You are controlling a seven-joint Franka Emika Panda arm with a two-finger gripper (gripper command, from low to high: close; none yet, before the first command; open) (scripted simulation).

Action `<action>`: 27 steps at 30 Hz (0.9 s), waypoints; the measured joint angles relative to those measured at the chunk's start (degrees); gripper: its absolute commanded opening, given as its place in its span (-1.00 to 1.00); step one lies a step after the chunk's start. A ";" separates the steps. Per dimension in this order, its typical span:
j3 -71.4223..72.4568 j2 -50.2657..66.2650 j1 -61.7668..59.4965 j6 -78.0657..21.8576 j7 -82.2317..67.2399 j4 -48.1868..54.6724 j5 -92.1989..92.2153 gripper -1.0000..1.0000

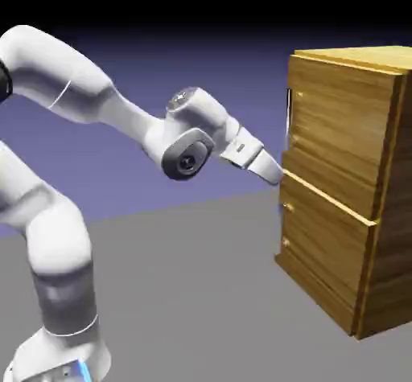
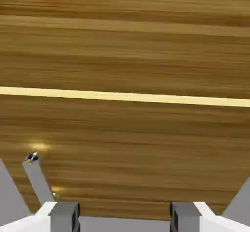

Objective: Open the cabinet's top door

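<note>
Exterior view, at 3 o'clock: the cabinet [image 1: 385, 59] is seen upright, and its top door [image 1: 342, 131] is placed above the similar lower door [image 1: 322, 252]. By the bright seam [image 1: 326, 195] the two are separated, and the top door seems to be closed, since no gap is seen at its edges. Its slim upright handle [image 1: 289, 111] is found at the edge toward 9 o'clock, on the side to which the robot arm [image 1: 76, 75] is reached, probably so that the door can be pulled from there.

The pincer [image 1: 278, 178] is held close to the cabinet, below the handle and near the height of the seam; whether the wood is touched cannot be told. In the hand view its two tips are seen wide apart, with nothing clamped between them. This opening is suitable for a thin bar, it can be judged, but the bar is not yet enclosed. A silver bar [image 2: 38, 179] is seen there toward 8 o'clock, outside the space between the tips; to which door it belongs cannot be said with certainty.

For the next move, a rise toward 12 o'clock in the exterior view is probably needed. If the pincer is closed at the present height, the handle may be missed
</note>
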 measured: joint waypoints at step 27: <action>33.52 -24.46 -31.86 -9.14 -30.92 10.88 67.29 0.00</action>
